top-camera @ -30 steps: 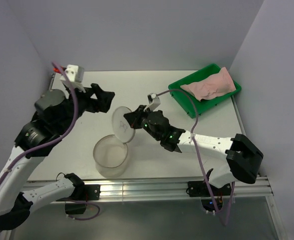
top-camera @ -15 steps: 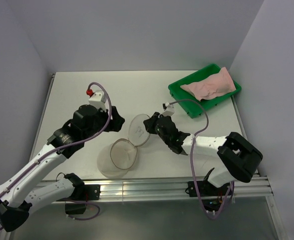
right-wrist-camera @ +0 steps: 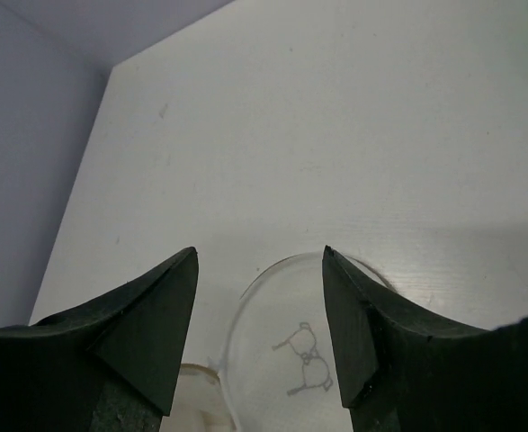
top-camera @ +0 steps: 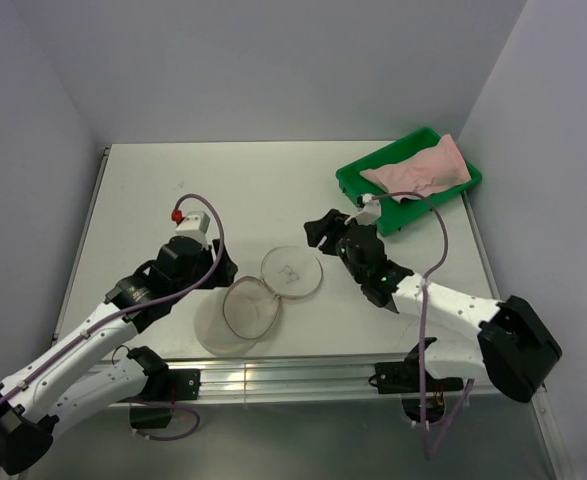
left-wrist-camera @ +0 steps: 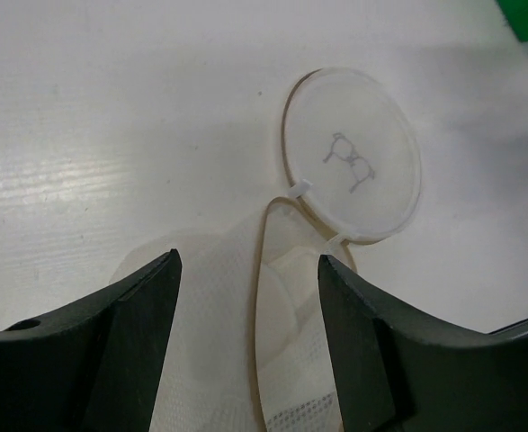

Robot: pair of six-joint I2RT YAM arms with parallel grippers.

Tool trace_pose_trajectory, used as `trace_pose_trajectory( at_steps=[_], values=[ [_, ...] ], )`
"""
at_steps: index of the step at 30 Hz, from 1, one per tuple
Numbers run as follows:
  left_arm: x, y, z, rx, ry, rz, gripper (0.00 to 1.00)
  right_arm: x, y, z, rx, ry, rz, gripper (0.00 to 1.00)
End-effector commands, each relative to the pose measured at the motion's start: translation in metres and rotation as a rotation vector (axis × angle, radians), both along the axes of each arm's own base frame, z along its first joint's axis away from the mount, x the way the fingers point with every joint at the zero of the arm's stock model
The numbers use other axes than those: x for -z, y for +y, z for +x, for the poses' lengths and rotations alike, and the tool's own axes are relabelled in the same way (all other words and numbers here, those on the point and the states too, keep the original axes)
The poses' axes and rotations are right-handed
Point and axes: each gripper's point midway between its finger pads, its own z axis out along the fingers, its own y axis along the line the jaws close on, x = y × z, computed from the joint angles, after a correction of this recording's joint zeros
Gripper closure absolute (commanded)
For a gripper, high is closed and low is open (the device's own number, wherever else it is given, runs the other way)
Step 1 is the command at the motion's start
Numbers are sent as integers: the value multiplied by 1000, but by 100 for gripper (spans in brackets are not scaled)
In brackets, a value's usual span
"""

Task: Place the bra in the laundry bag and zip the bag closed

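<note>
The laundry bag (top-camera: 238, 312) lies unzipped on the table, a cream mesh dome with its round lid (top-camera: 292, 272) flopped flat to the right, small dark mark facing up. My left gripper (top-camera: 223, 272) hovers over the dome, open; in the left wrist view the mesh (left-wrist-camera: 237, 333) shows between the fingers (left-wrist-camera: 147, 306) and the lid (left-wrist-camera: 353, 166) lies beyond. My right gripper (top-camera: 325, 234) is open and empty just right of the lid, which shows below it in the right wrist view (right-wrist-camera: 304, 355). The salmon-pink bra (top-camera: 418, 170) rests in the green tray.
The green tray (top-camera: 365, 188) sits at the far right corner, close to the right wall. The right arm's purple cable (top-camera: 435, 240) loops near the tray. Walls close in the table on the left, the back and the right.
My right gripper opened and let go of the lid, which dropped flat onto the table, and the arm drew back to the right. My left gripper swung in over the dome, jaws narrowing slightly.
</note>
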Motion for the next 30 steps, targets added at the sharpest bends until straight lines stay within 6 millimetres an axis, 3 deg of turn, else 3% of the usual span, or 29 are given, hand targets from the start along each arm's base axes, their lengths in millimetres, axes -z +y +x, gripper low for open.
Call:
trace_pose_trajectory(
  at_steps=[1,4,9,14,17,20,22,23,30],
  values=[
    [8,5,2,-51,19,2,31,-14,-17,-9,-3,-51,-76,35],
    [23,7,0,-64,74,38,31,-6,-28,-21,-9,-32,-112,35],
    [39,-13,-6,15,137,6,45,0,-42,-37,-7,-42,-115,35],
    [48,-29,-10,89,200,1,60,-3,-43,-39,-17,-53,-125,35],
    [54,-36,-15,127,233,-8,59,1,-41,-39,-27,-46,-129,35],
    [63,-33,-15,116,245,22,69,6,-39,-40,-36,-40,-125,35],
    [64,-29,-10,92,237,46,95,5,-38,-40,-42,-44,-122,35],
    [65,-28,-7,82,235,55,100,3,-37,-40,-47,-48,-122,35],
    [36,-50,35,91,105,85,100,-4,-48,-41,12,-64,-80,37]
  ],
)
